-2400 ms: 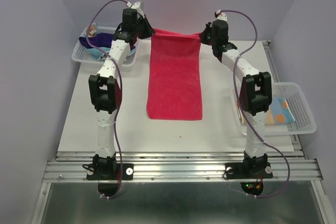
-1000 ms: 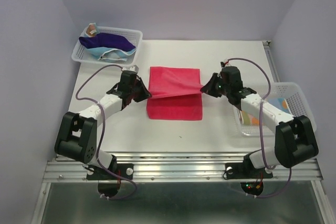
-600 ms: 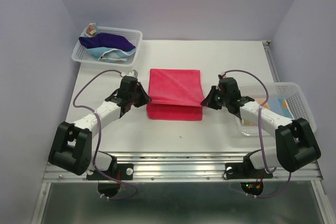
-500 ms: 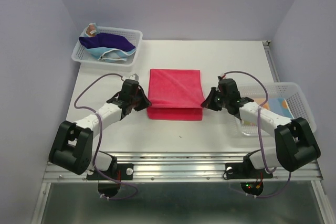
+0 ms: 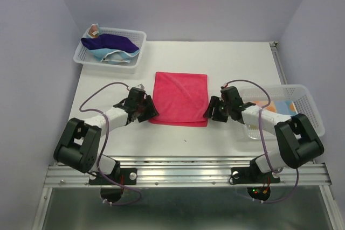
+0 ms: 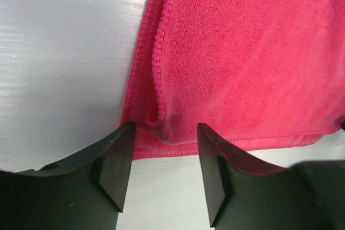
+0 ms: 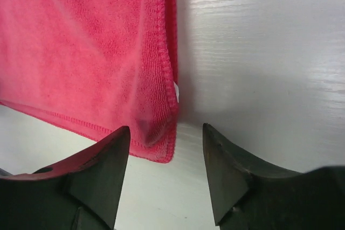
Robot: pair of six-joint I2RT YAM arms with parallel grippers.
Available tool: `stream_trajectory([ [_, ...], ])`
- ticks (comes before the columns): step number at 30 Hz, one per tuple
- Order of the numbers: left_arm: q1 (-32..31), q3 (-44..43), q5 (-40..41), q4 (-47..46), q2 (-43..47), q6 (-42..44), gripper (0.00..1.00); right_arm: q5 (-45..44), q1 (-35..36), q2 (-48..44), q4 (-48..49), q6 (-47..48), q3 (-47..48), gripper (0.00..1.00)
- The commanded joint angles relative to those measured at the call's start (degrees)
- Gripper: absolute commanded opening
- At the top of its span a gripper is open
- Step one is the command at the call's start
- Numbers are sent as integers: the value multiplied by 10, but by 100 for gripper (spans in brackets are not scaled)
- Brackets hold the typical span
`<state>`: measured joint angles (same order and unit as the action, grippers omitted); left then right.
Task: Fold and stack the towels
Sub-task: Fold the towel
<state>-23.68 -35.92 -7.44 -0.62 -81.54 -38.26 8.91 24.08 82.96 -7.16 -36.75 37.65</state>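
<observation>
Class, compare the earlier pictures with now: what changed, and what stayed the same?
Both arms folded the pink towel in half, drawing its far edge down to the near edge. The left gripper and right gripper then opened and let go. The far-left basket and right basket stayed as they were.

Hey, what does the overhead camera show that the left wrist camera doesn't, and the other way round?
Overhead only: the far basket with a navy towel and a light blue towel, the right basket with a patterned towel, and the right pincer. Left wrist only: the stitched hem and doubled corner by the open left pincer. Both: the folded pink towel on the white table.
</observation>
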Motion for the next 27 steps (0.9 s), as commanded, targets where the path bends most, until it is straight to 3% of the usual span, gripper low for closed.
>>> stream_trajectory([
  [1,-5,-33,33,52,35,13,70,-15,3,-23,-27,31,23,69],
  [4,-6,-64,49,57,44,28,85,-31,2,-32,-37,56,61,81],
  [5,-6,-77,54,58,35,36,90,-41,2,-32,-39,62,73,100],
  [9,-5,-192,70,62,-24,78,97,-106,2,28,-47,95,160,100],
  [15,-1,-375,101,84,-164,138,97,-162,-17,163,-66,152,332,100],
  [20,27,-529,82,142,-303,166,95,-152,-53,283,-73,194,439,100],
  [27,52,-614,78,164,-384,174,86,-128,-77,379,-82,244,538,100],
])
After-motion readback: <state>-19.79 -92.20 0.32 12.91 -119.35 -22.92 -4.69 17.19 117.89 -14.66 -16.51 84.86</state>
